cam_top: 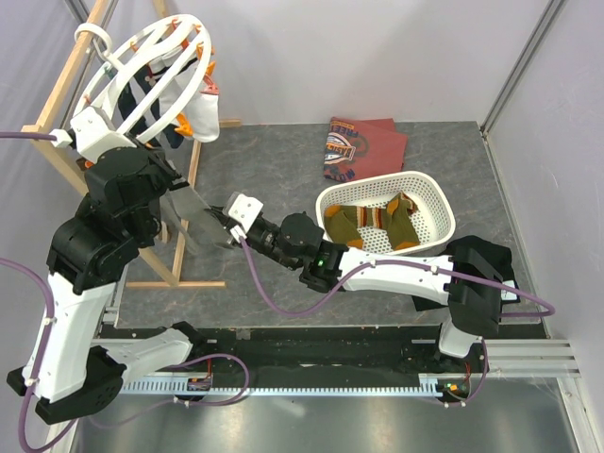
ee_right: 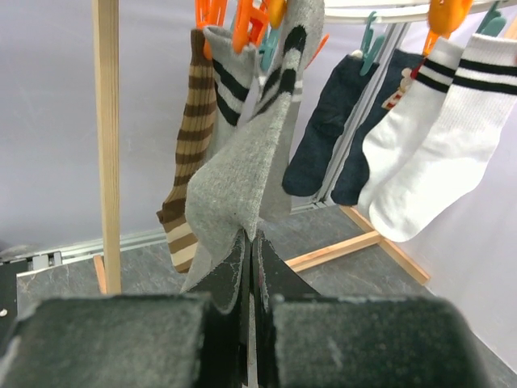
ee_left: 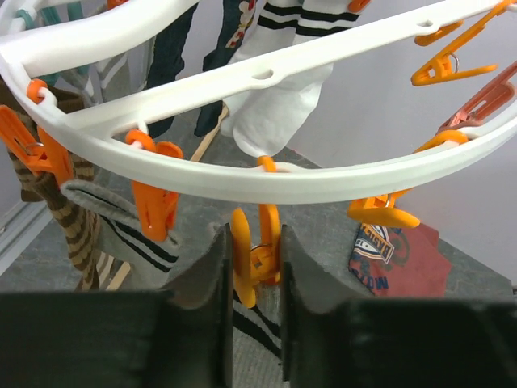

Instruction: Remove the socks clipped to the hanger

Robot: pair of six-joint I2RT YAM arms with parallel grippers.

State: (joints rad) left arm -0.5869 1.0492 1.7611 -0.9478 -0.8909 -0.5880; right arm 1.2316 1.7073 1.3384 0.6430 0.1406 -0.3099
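On the left, our left gripper sits just under the hanger rim. Its jaws seem to squeeze an orange clip, a grip only the left wrist view shows, since the arm hides it from above. Right of that, our right gripper is pressed together on the hanging grey sock, with the wooden rack post close on one side and open room toward the white socks. Farthest right, olive socks lie in the white basket.

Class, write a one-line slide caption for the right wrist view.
Right tool shut on a grey sock that hangs from an orange clip.
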